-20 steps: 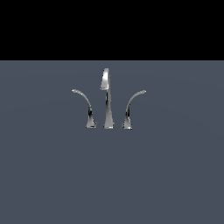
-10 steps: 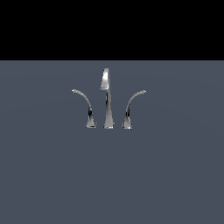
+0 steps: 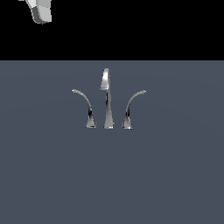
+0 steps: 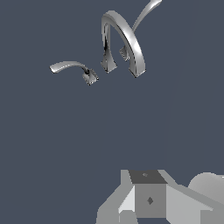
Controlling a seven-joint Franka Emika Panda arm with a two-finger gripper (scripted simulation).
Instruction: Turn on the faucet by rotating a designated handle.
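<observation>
Item: the handle (image 3: 85,107), a slender chrome lever rising from a small flared base and curling to a thin tip toward the exterior view's left; in the wrist view it shows as the low lever (image 4: 72,68) set apart from the arched spout. It belongs to the faucet (image 3: 107,100), a three-piece chrome set standing near the middle of the surface (image 3: 112,175): a tall tapered spout (image 3: 106,98) in the centre and a mirror-image lever (image 3: 131,107) curling to the exterior view's right. The handle stands just beside the spout, with a clear gap between their bases. Handling, as a judgement: rigid metal, fixed at its base and free only to pivot, so weight matters little and bending is not a concern; the polished, narrow, tapering shaft is likely slippery and offers little flat area for contact. The best purchase is probably the outer curved stretch toward the tip, where leverage about the base is greatest, by pushing sideways or hooking rather than pinching. Contact close to the base would give poor leverage and crowd the spout. End effector (image 4: 148,205): only its grey body appears at the edge of the wrist view, fingertips hidden, so whether it is open or closed cannot be told; in the exterior view a pale part of the arm (image 3: 40,11) sits high in the corner, well apart from the faucet and touching nothing.
</observation>
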